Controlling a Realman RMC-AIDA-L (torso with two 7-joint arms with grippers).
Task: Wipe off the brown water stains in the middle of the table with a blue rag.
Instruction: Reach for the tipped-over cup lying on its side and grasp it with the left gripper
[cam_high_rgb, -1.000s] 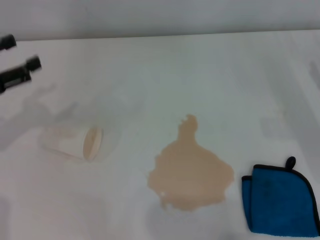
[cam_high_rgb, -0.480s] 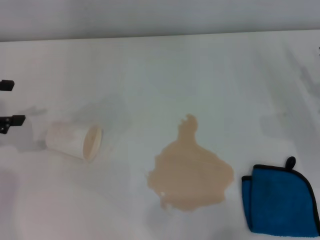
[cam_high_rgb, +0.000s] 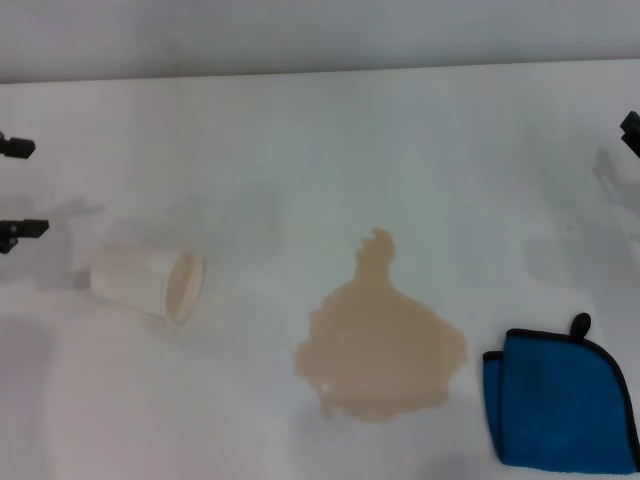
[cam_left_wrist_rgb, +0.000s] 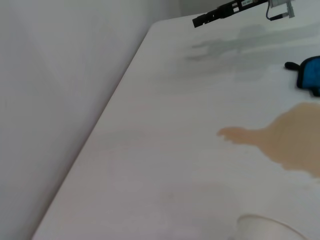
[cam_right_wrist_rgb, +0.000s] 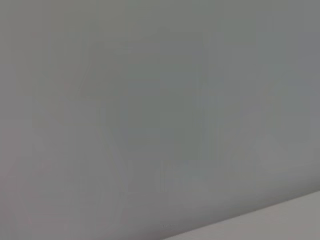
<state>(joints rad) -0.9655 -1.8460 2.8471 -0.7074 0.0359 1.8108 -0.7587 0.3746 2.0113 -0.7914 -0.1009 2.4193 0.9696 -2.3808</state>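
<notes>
The rag (cam_high_rgb: 560, 402) lies flat on the counter (cam_high_rgb: 330, 140) at the robot's right, just beside the stain (cam_high_rgb: 380, 345) and not touching it; the right pincer (cam_high_rgb: 630, 130) shows only as a dark tip at the right edge, well apart from the rag, so whether it is open cannot be told. The left pincer (cam_high_rgb: 18, 188) is spread and empty at the far left (a tipped cup (cam_high_rgb: 150, 283) lies near it); the right arm is clearly the nearer one, and the rag lies toward the robot from it.

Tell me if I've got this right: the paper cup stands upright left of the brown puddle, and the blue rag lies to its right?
Not quite. The head view shows the paper cup lying on its side, not upright. It is left of the brown puddle, and the blue rag lies right of it.
</notes>
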